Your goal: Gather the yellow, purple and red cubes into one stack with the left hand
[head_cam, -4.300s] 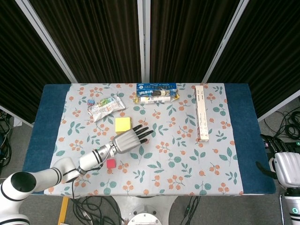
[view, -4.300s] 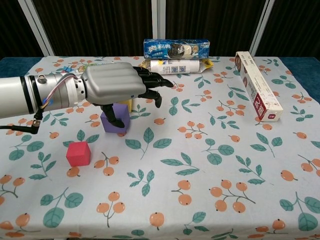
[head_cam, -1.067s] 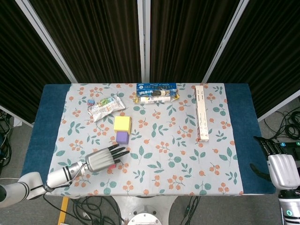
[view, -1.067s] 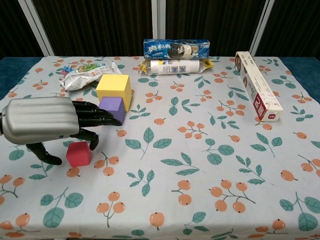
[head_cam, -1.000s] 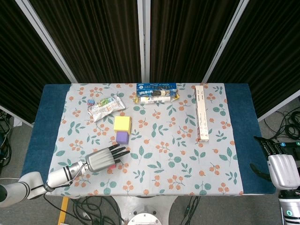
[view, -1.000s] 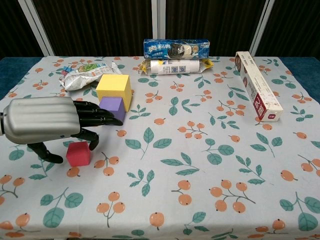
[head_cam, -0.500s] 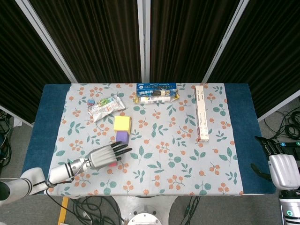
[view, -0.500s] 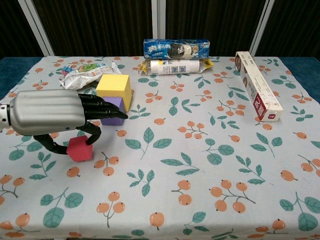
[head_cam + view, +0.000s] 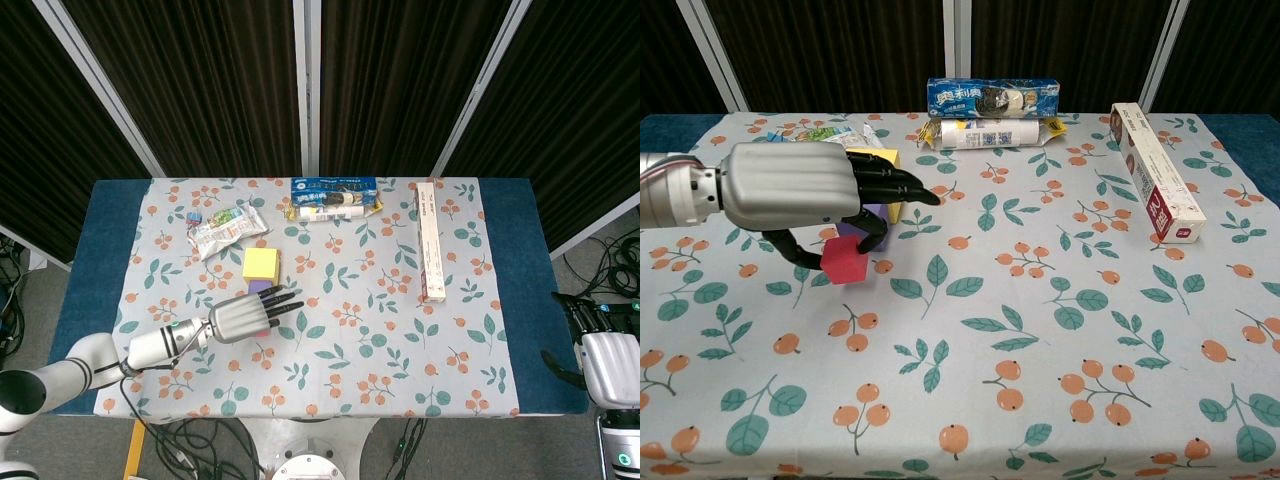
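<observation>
**A:** What lies on the table, from the left?

**B:** A floral tablecloth (image 9: 1060, 330) printed with orange berries and green leaves covers it. At far left a crinkled snack packet (image 9: 227, 227) lies flat. Next comes the left hand (image 9: 800, 195), with a smooth silver shell and black fingers (image 9: 902, 188).

**A:** What is that hand doing?

**B:** It pinches the red cube (image 9: 846, 261) between thumb and a finger, lifted clear of the cloth and tilted. The other fingers reach forward over the purple cube (image 9: 876, 214), which sits just in front of the matte yellow cube (image 9: 261, 264), seemingly touching it.

**A:** And further right?

**B:** A glossy blue biscuit packet (image 9: 992, 97) sits behind a pale tube-shaped packet (image 9: 990, 133) at the far edge. Then a long, narrow cardboard box (image 9: 1152, 171). The right hand (image 9: 609, 362) is off the table's right edge; whether its fingers are spread, I cannot tell.
</observation>
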{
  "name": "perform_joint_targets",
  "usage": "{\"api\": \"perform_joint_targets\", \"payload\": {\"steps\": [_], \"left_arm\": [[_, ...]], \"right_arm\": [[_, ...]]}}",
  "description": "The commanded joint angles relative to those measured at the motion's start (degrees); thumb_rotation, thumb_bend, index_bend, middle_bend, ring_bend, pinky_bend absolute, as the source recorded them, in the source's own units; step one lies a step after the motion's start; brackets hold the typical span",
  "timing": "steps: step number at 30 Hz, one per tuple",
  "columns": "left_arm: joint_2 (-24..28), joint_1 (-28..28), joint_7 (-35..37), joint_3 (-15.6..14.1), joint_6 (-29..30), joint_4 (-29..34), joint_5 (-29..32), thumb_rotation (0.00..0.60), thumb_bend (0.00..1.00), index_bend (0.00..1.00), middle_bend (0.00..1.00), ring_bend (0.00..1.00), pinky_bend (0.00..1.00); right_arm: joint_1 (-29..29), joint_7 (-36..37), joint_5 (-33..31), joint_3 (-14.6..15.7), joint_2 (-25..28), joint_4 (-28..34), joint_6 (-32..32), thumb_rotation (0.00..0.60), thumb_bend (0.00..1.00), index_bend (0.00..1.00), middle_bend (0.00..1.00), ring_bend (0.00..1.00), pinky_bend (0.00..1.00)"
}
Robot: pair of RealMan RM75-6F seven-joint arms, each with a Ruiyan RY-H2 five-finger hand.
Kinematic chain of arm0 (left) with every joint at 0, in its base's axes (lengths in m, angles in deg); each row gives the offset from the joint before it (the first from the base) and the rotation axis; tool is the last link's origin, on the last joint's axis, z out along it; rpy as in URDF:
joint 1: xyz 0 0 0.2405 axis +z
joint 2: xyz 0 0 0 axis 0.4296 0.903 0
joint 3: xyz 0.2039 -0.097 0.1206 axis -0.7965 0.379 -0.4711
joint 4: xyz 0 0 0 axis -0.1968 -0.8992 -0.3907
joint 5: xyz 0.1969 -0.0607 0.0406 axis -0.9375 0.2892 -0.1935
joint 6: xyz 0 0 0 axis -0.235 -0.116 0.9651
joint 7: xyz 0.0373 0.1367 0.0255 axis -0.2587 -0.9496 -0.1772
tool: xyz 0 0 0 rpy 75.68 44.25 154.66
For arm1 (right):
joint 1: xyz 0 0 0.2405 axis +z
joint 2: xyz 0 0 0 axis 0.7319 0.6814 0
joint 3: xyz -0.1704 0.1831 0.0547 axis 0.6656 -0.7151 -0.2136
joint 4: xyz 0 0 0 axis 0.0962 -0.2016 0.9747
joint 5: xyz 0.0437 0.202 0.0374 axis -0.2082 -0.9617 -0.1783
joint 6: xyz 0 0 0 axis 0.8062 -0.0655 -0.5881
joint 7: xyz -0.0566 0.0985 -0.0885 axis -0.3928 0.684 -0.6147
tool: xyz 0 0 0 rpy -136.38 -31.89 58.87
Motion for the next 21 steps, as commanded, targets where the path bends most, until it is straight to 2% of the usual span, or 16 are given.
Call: {"api": "perform_joint_targets", "payload": {"steps": [1,21], "left_arm": [[-1.35,-1.38,1.12,0.19,-1.26,-2.08,0.03,0.600,0.27,0.57,0.06,0.05,0.16],[-5.20,-4.34,4.54,-1.53,-3.39,-9.73,1.06,0.600,0.26,0.55,0.06,0.05,0.16]], "right_arm": [[-0.08,0.06,-0.13,0.02,0.02,-0.06,-0.05,0.600,0.12,0.13,0.18,0.17,0.27],[-0.58,0.29,-1.02,-0.16,-0.10,-0.55,-0.07,0.600,0.12,0.13,0.18,0.17,0.27]]}}
